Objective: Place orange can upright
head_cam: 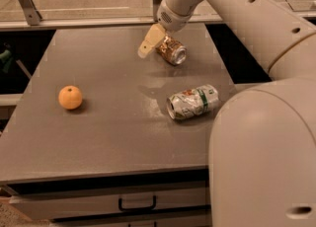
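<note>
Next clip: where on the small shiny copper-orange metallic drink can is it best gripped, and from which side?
Probably across its curved middle, from above. The shiny copper-orange drink can lies on its side on the grey table, with a silver end facing front-right, so the round body between the ends is what's exposed. The gripper hangs at its left side.

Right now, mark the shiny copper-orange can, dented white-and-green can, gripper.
Shiny copper-orange can (172, 52): camera view, side wall.
Dented white-and-green can (193, 101): camera view, side wall.
Gripper (149, 43): camera view, beige end, beside the copper-orange can.
</note>
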